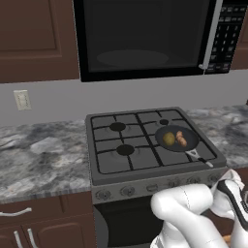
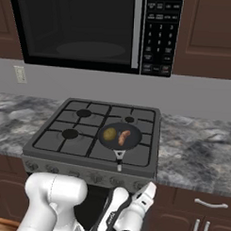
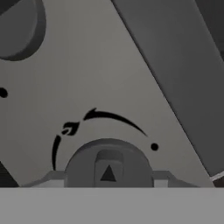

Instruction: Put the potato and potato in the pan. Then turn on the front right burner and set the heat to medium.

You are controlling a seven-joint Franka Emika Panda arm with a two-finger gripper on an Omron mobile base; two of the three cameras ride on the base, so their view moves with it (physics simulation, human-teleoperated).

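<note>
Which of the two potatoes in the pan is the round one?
The olive-yellow potato on the left side of the pan is round like a ball. The orange-brown potato beside it, on the right, is elongated.

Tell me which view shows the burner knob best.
The hand view: the burner knob sits close up between the gripper's fingertips, its pointer and flame arc legible. Both base views show only small knobs along the stove's front panel.

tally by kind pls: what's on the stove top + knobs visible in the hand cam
Potatoes, both in the pan: 2, a round olive-yellow one and an elongated orange-brown one
Pan, on the front right burner: 1
Knobs in the hand view: 2, one close up, one at the upper left corner
Total: 5
</note>
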